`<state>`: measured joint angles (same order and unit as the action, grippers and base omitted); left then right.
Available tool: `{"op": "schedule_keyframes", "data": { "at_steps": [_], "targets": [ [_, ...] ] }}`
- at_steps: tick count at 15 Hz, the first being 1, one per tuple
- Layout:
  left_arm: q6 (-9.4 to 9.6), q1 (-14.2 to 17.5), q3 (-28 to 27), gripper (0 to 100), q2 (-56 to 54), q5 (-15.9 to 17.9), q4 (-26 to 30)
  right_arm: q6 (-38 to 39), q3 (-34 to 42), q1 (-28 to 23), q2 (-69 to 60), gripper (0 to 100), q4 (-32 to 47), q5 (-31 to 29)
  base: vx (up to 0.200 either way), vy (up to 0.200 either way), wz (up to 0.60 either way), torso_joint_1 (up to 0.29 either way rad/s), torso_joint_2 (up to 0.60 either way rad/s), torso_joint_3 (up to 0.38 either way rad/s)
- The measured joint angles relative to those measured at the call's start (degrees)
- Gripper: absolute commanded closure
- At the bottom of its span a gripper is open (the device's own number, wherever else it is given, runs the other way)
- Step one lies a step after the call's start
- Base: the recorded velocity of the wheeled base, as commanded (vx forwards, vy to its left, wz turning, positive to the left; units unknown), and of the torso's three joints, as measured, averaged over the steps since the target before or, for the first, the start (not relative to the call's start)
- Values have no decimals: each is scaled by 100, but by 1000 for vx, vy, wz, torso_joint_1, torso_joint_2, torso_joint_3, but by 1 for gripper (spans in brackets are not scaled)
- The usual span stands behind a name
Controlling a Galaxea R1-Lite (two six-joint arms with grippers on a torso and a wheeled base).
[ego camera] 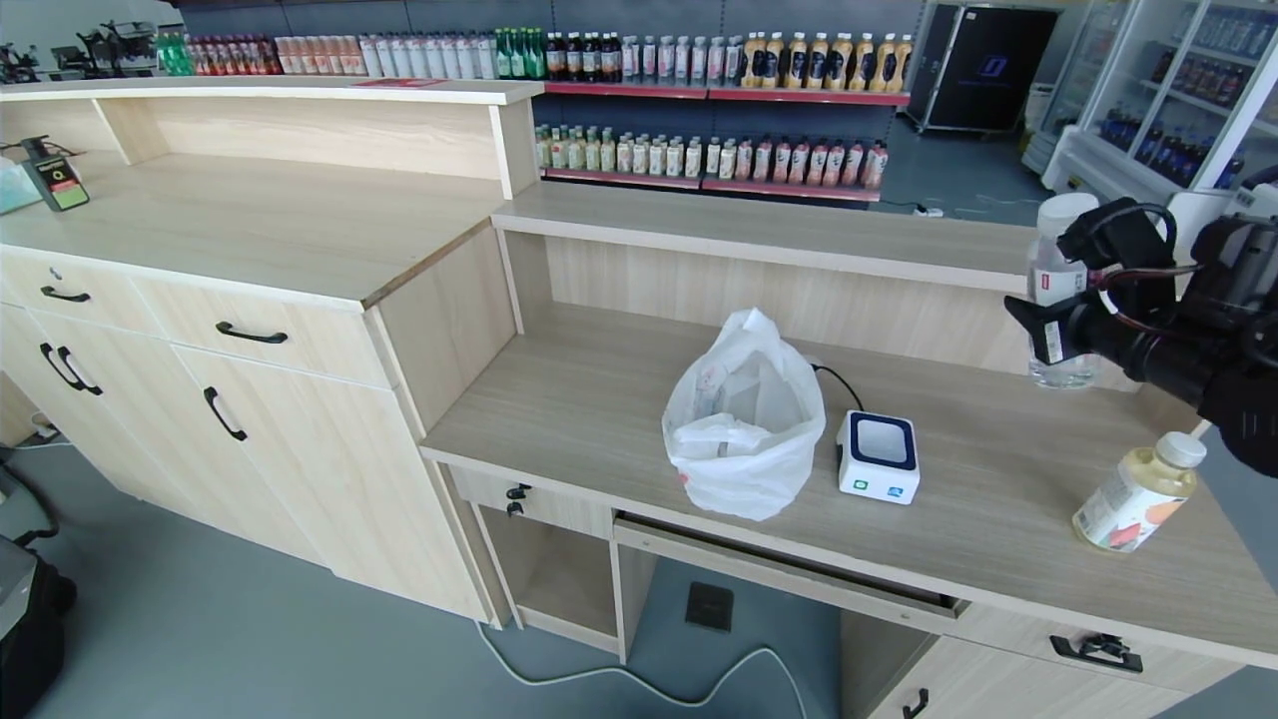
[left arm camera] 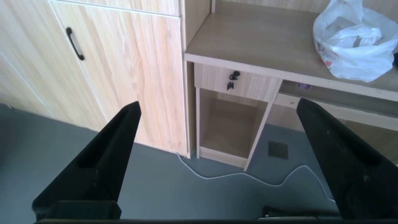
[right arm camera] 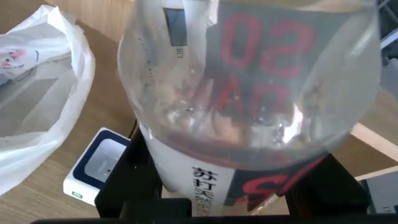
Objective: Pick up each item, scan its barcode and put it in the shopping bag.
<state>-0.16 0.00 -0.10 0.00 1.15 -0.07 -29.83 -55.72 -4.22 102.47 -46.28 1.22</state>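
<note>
My right gripper [ego camera: 1050, 322] is shut on a clear bottle [ego camera: 1056, 285] with a white cap and a red label, held upright at the right end of the lower counter [ego camera: 599, 399]. In the right wrist view the bottle [right arm camera: 249, 93] looms close above the scanner [right arm camera: 99, 168] and the bag [right arm camera: 43, 112]. The white shopping bag [ego camera: 744, 419] stands open mid-counter, with the white and blue scanner [ego camera: 879, 454] just right of it. A yellow juice bottle [ego camera: 1138, 494] leans near the counter's right front edge. My left gripper [left arm camera: 217, 155] hangs open over the floor, in front of the counter; the bag [left arm camera: 354, 43] lies far beyond it.
A taller counter [ego camera: 250, 220] with drawers stands to the left, a small payment device [ego camera: 55, 180] on it. A raised ledge [ego camera: 759, 235] runs behind the lower counter. Drink shelves [ego camera: 699, 90] line the back wall. A cable [ego camera: 619, 674] trails on the floor.
</note>
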Motion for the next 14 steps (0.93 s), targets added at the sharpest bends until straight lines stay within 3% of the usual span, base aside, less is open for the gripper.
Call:
{"op": "schedule_keyframes", "data": {
  "at_steps": [3, 6, 10, 14],
  "targets": [
    [0, -5, 0, 0, 0, -2, 2, -117, 60, -16, -77, 100, -903, 208, 0, 0, 600, -4, -1, 6],
    [0, 0, 0, 0, 0, -2, -2, 380, -433, 375, 466, 100, -1629, 307, 0, 0, 0, 0, 0, 0],
    [0, 0, 0, 0, 0, 0, 0, 1899, -1340, 642, 1660, 100, -1419, 327, 0, 0, 0, 0, 0, 0],
    [0, 0, 0, 0, 0, -2, 0, 2330, -2493, 794, 2978, 100, -1200, 496, 0, 0, 0, 0, 0, 0]
  ]
}}
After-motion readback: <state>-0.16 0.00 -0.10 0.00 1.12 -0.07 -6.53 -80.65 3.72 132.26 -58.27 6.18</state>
